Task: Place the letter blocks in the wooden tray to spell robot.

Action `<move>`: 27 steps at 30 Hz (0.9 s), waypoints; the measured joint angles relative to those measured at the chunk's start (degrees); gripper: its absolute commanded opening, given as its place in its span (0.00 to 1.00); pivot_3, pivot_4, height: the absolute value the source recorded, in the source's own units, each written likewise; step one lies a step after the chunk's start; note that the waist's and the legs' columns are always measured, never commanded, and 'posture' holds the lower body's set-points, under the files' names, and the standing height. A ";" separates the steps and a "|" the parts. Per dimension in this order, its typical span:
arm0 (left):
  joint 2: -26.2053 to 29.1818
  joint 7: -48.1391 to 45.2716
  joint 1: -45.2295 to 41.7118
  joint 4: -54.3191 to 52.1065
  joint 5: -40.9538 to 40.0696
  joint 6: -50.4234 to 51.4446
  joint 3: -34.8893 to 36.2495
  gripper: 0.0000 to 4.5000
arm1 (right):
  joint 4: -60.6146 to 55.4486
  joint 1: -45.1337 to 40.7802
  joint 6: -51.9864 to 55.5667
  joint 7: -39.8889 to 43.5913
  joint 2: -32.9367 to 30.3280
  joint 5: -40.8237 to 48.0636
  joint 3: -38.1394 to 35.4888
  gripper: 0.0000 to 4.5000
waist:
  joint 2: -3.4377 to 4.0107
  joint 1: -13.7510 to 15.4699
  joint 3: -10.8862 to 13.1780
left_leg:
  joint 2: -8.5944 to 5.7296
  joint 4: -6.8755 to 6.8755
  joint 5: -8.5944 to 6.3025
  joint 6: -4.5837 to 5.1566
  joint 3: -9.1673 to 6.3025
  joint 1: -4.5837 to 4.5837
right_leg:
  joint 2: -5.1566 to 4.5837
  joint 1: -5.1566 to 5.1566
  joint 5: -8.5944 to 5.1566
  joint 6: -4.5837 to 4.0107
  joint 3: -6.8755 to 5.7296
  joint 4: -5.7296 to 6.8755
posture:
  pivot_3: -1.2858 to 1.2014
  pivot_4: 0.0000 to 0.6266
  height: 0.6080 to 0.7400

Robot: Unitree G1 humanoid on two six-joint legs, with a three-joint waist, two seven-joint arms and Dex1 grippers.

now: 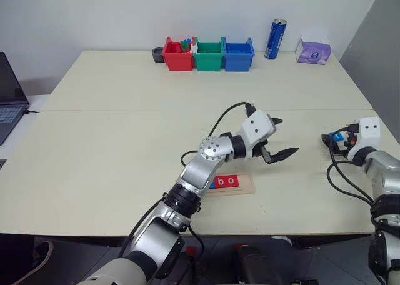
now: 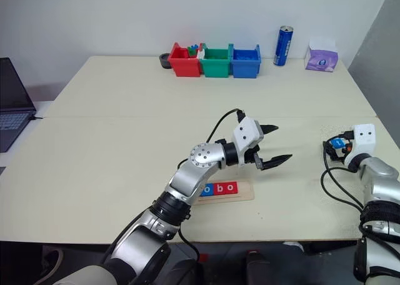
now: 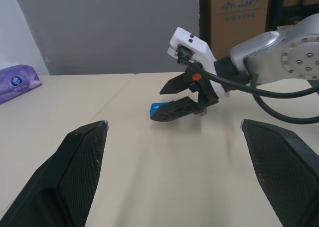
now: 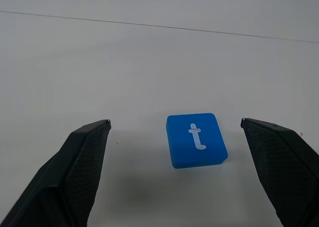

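The wooden tray (image 2: 245, 191) lies near the table's front edge, its left part hidden by my left arm. In it I see a blue tile (image 2: 206, 189), then a red "b" (image 2: 219, 188) and a red "o" (image 2: 231, 187). My left gripper (image 2: 282, 142) hangs open and empty above the table, right of the tray, pointing right. At the table's right side a blue "t" block (image 4: 196, 139) lies flat on the table. My right gripper (image 4: 175, 122) is open around it, one finger on each side, neither touching it. The left wrist view shows that right gripper (image 3: 158, 105) low over the blue block (image 3: 158, 108).
Red (image 1: 178, 57), green (image 1: 208, 57) and blue (image 1: 239, 55) bins stand at the table's back edge, with a blue can (image 1: 275, 39) and a purple tissue pack (image 1: 313, 50) to their right. A laptop (image 1: 9, 107) sits off the left side.
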 measured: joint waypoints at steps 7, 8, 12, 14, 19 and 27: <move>0.85 -1.17 0.41 -4.27 -1.96 5.44 0.08 1.00 | 10.78 -4.34 -2.10 1.84 -1.45 -0.02 -0.02 0.99 | 0.01 0.00 0.00 | 0.00 0.00 0.07 -0.13 0.00 0.00 | -0.01 0.00 0.00 0.00 0.02 0.00 | 0.52 0.24 1.00; 0.92 -1.16 0.43 -4.62 -2.01 6.05 0.08 1.00 | 11.83 -4.62 -2.48 2.20 -1.51 -0.02 -0.02 0.99 | 0.01 0.00 0.00 | 0.00 0.00 0.08 -0.14 0.01 0.00 | -0.01 0.00 0.00 0.00 0.03 0.00 | 0.52 0.24 1.00; 1.03 -1.10 0.60 -5.77 -2.18 7.33 0.08 1.00 | 15.20 -6.23 -3.60 3.13 -1.53 -0.04 0.00 0.99 | 0.01 -0.06 0.00 | 0.00 0.00 0.12 -0.22 0.01 0.01 | -0.01 0.00 0.00 0.00 0.06 0.00 | 0.52 0.24 1.00; 1.02 -1.02 0.83 -6.08 -2.25 7.55 0.08 1.00 | 16.63 -7.20 -3.91 4.05 -1.61 -0.04 0.02 0.99 | 0.01 -0.06 0.00 | 0.01 0.00 0.13 -0.23 0.01 0.01 | -0.01 0.00 0.00 0.00 0.06 0.00 | 0.52 0.24 1.00; 0.53 -0.71 0.99 -6.28 -3.39 7.57 1.01 1.00 | 20.55 -9.56 -5.15 5.89 -2.64 -0.24 0.31 0.99 | 0.01 -0.02 0.00 | 0.00 0.00 0.13 -0.24 0.03 0.00 | -0.02 0.00 0.00 0.00 0.04 -0.02 | 0.52 0.24 1.00; 0.83 -0.51 1.02 -6.66 -4.16 7.70 1.56 1.00 | 23.46 -10.38 -6.43 6.79 -3.16 -1.26 1.04 0.54 | 0.01 -0.04 0.00 | 0.01 0.00 0.14 -0.26 0.04 0.00 | -0.02 0.00 0.00 0.00 0.07 -0.02 | 0.52 0.24 1.00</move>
